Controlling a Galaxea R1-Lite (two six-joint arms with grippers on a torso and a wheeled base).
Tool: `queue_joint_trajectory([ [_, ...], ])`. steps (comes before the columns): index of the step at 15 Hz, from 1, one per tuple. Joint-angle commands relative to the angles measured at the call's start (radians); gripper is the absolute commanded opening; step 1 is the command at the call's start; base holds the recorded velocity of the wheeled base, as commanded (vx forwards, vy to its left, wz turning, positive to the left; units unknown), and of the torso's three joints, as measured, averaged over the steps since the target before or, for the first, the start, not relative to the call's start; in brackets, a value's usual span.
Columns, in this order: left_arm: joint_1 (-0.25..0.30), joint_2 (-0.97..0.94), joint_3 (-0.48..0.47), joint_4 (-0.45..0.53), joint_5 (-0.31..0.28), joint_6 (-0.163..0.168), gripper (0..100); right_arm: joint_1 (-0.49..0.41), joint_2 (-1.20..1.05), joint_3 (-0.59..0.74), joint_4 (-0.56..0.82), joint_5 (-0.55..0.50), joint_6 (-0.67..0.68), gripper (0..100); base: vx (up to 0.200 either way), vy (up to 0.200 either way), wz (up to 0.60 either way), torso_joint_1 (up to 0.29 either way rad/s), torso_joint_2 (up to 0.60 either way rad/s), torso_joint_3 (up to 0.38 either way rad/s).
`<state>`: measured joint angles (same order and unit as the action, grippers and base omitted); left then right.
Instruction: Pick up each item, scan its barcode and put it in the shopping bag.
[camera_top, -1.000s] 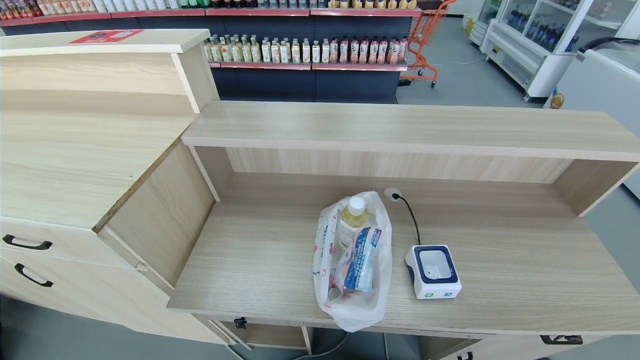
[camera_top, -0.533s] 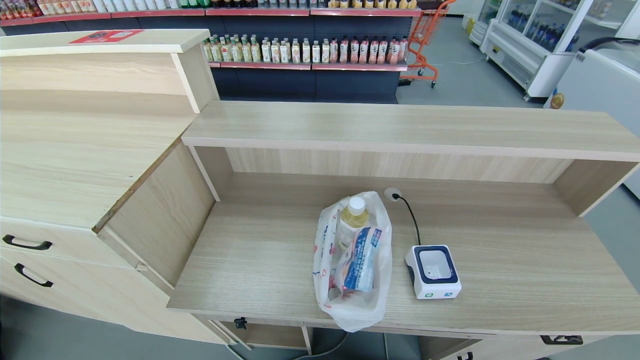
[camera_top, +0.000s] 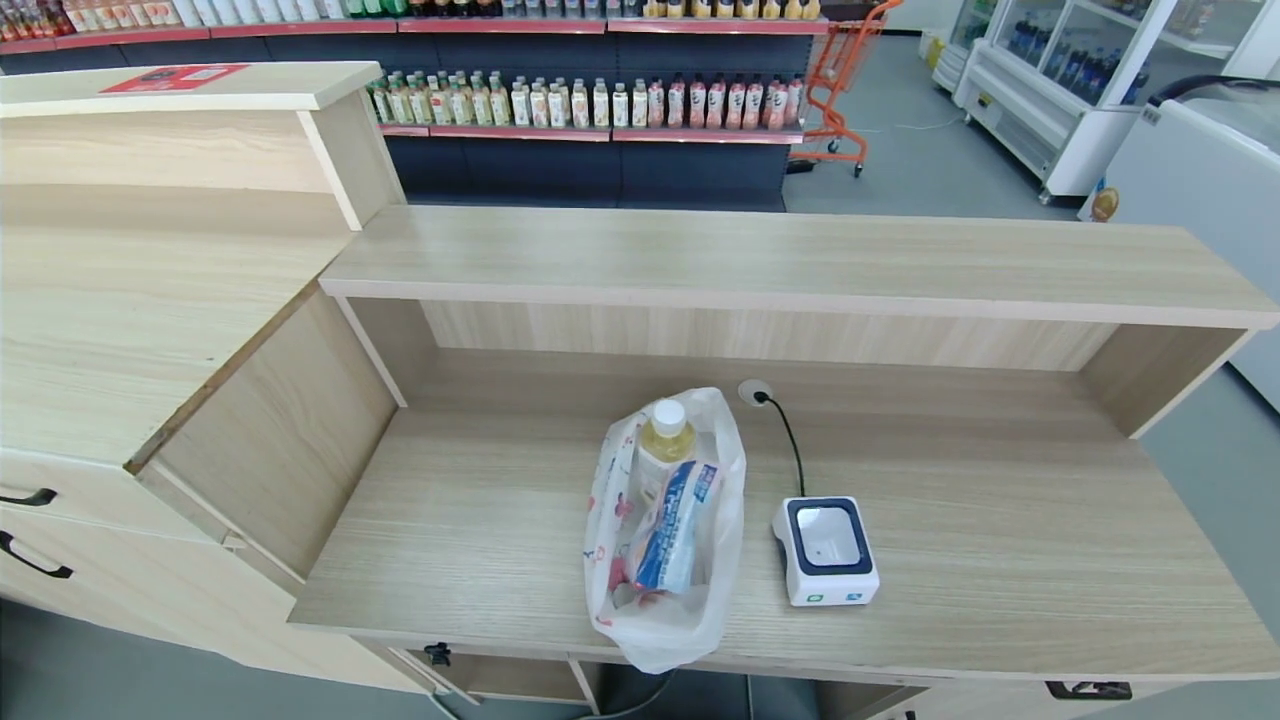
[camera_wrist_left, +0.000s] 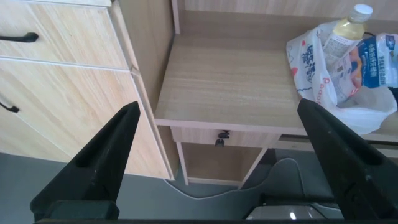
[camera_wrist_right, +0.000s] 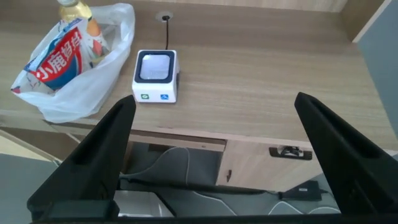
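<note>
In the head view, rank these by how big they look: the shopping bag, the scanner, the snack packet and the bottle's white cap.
Largest to smallest:
1. shopping bag
2. scanner
3. snack packet, partly covered by the bag, so its rank against the scanner is unsure
4. white cap

I count one shopping bag (camera_top: 700, 620), inside the bag one bottle (camera_top: 665, 440) and one blue packet (camera_top: 675, 525), beside the bag one scanner (camera_top: 825, 550) — and one cable (camera_top: 793, 455).

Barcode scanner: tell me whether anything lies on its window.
No: the barcode scanner has a bare window; the bottle and blue packet sit in the shopping bag.
</note>
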<state>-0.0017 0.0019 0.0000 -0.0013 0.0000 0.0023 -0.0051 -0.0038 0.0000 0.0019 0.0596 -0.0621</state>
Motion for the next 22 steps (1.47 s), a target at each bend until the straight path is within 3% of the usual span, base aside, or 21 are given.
queue_joint_trajectory([
  [1, 0.0, 0.0, 0.0, 0.0, 0.0, 0.001, 100, 0.001, 0.004, 0.0, 0.001, 0.0, -0.001, 100, 0.0, -0.2, 0.0, 0.002, 0.0, 0.002],
  [6, 0.0, 0.0, 0.0, 0.0, 0.0, -0.001, 100, 0.001, 0.004, 0.0, 0.001, 0.0, -0.004, 100, 0.0, -0.2, 0.0, 0.005, 0.0, 0.0],
  [9, 0.0, 0.0, 0.0, 0.0, 0.0, 0.002, 100, 0.001, 0.004, 0.0, 0.001, -0.001, 0.001, 100, 0.0, 0.0, 0.0, 0.0, 0.0, 0.0],
  [15, 0.0, 0.0, 0.0, 0.0, 0.0, 0.004, 100, 0.001, 0.004, 0.0, 0.001, -0.001, -0.001, 100, 0.2, -0.1, 0.0, 0.006, 0.0, 0.002],
  [19, 0.0, 0.0, 0.0, 0.0, 0.0, 0.001, 100, 0.001, 0.004, -0.002, 0.003, 0.0, 0.002, 100, 0.0, 0.0, 0.0, 0.0, 0.0, 0.0],
  [20, 0.0, 0.0, 0.0, 0.0, 0.0, 0.001, 100, 0.001, 0.004, -0.002, 0.003, 0.0, -0.005, 0, 0.0, 0.0, 0.0, 0.0, 0.0, 0.0],
  [22, 0.0, 0.0, 0.0, 0.0, 0.0, 0.001, 100, 0.001, 0.004, -0.002, 0.003, 0.0, -0.013, 0, 0.0, 0.0, 0.0, 0.0, 0.0, 0.0],
])
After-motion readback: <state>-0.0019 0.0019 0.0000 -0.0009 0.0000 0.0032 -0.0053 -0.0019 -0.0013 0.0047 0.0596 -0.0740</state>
